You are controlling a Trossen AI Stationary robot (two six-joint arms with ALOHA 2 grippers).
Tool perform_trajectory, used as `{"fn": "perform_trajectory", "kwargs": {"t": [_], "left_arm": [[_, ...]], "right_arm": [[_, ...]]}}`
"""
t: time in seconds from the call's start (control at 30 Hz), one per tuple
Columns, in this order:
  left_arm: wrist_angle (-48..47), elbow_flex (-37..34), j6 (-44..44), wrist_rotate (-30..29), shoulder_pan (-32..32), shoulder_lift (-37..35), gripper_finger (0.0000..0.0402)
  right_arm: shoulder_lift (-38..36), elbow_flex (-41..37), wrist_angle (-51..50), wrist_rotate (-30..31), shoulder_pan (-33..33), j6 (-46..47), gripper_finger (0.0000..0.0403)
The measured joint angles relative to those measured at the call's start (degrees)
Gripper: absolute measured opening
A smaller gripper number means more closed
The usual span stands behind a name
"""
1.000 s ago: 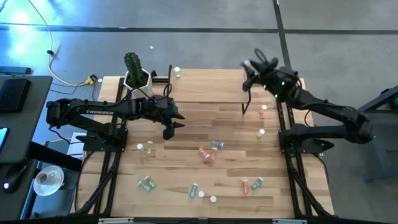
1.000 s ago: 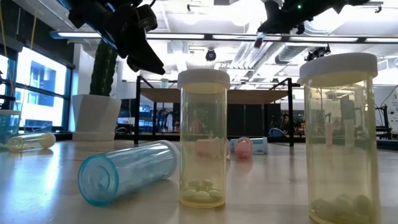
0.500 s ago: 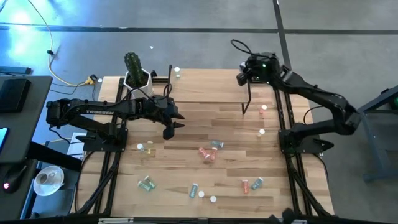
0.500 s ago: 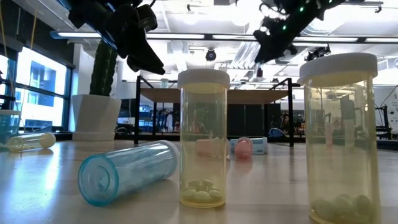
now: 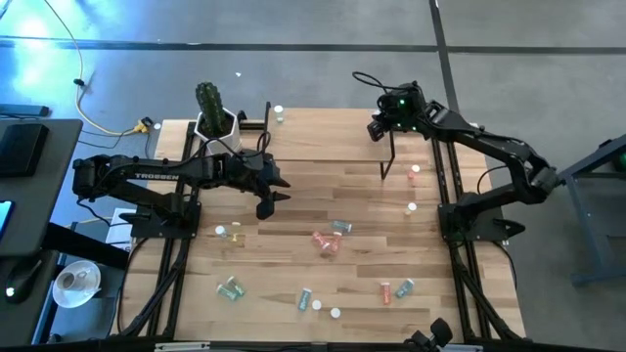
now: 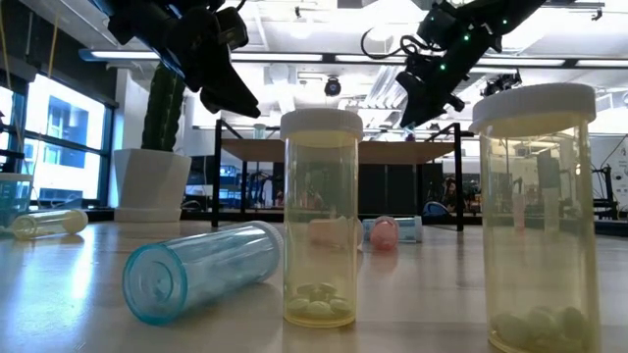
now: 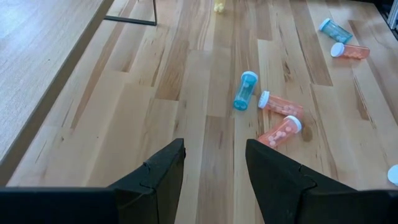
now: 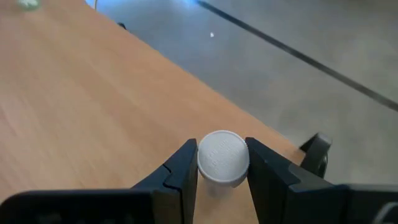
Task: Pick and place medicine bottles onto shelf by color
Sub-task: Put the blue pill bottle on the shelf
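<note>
Right gripper point(image 8: 222, 167) pinching a bottle point(image 8: 222, 157) over the shelf point(image 5: 323, 132); left gripper point(image 7: 214, 165) open, empty, waiting; nearly all bottles left on the table point(image 5: 293, 210)

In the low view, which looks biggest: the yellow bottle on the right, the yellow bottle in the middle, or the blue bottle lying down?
1. Right yellow bottle, largest, cut off at the picture's bottom.
2. Middle yellow bottle.
3. Lying blue bottle, about as long as the middle one is tall, so that order is unsure.

Nearness to the camera probably inflates the right one.
</note>
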Motion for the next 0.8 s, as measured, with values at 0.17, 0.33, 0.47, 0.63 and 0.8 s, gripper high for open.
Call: {"fn": "perform_trajectory", "kwargs": {"t": [0.17, 0.33, 0.47, 0.63, 0.8], "left_arm": [[0.00, 0.00, 0.00, 0.00, -0.01, 0.01, 0.0161], [0.00, 0.00, 0.00, 0.00, -0.01, 0.01, 0.0161], [0.00, 0.00, 0.00, 0.00, -0.01, -0.01, 0.0161], [-0.04, 0.00, 0.00, 0.00, 0.00, 0.01, 0.0161], [-0.36, 0.00, 0.00, 0.00, 0.00, 0.01, 0.0161]], "right_arm": [[0.49, 0.00, -0.10, 0.15, 0.00, -0.12, 0.0099], [1.44, -0.02, 1.48, 0.20, 0.00, -0.54, 0.0099], [2.50, 0.01, 2.21, 2.45, 0.00, -2.11, 0.0099], [2.87, 0.09, 2.24, 2.75, 0.00, -2.27, 0.0099], [2.91, 0.09, 1.94, 1.68, -0.01, -2.00, 0.0102]]}}
